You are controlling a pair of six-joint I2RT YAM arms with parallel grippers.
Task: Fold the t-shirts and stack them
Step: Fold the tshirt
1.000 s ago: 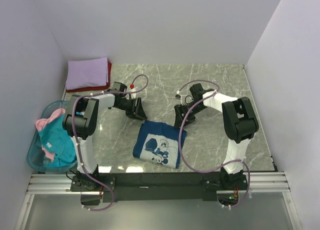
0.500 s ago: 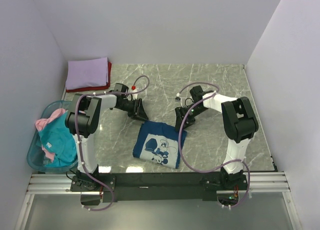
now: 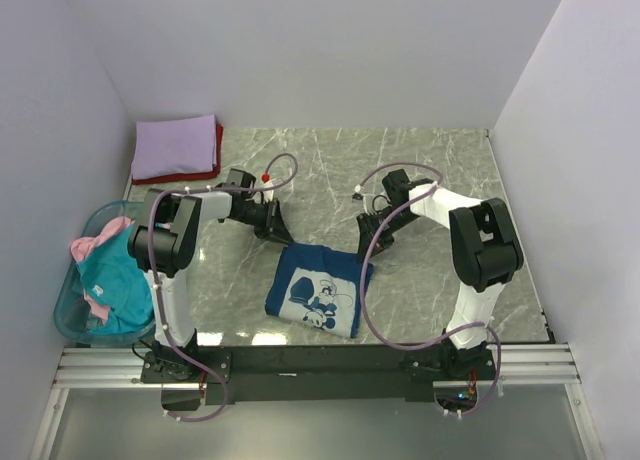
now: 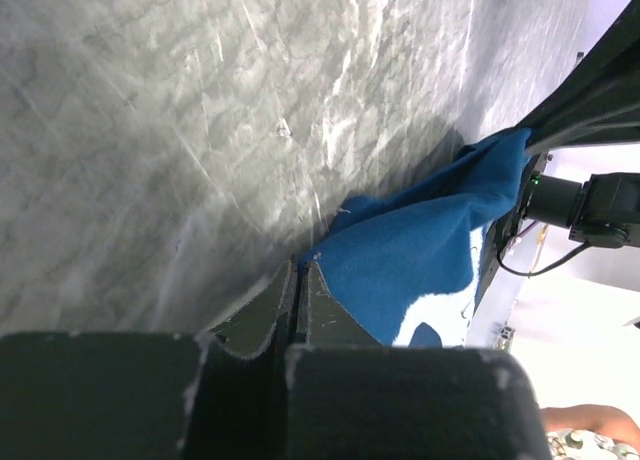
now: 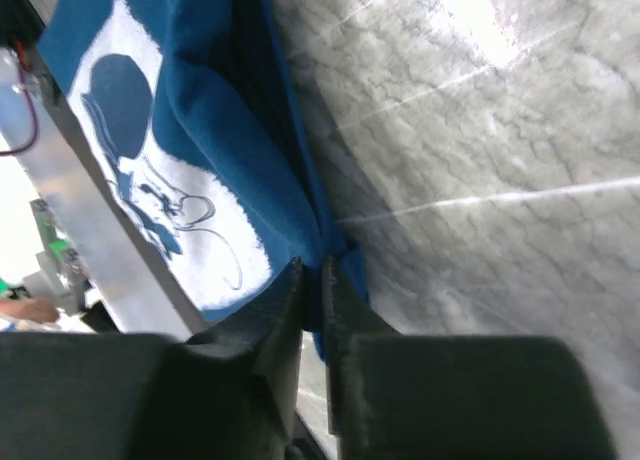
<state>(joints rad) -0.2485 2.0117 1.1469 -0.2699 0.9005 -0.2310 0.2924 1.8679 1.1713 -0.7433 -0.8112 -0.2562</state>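
A folded dark blue t-shirt (image 3: 320, 288) with a white printed picture lies on the marble table (image 3: 430, 170) in front of both arms. My left gripper (image 3: 279, 232) sits low at its far left corner. In the left wrist view the left gripper (image 4: 300, 265) is shut, with the tip of the blue t-shirt (image 4: 420, 250) pinched at its fingertips. My right gripper (image 3: 368, 244) is at the far right corner. In the right wrist view the right gripper (image 5: 312, 265) is shut on a bunched fold of the blue t-shirt (image 5: 200, 130).
A folded lavender t-shirt (image 3: 175, 145) lies on a red t-shirt (image 3: 218, 140) at the back left corner. A translucent blue basket (image 3: 68, 325) at the left wall holds a teal t-shirt (image 3: 110, 280) and a pink t-shirt (image 3: 88, 248). Walls close in on three sides.
Both grippers have gone from open to shut on the far corners of the dark blue t-shirt. The right gripper shifted slightly right and the shirt's far edge has bunched up a little.
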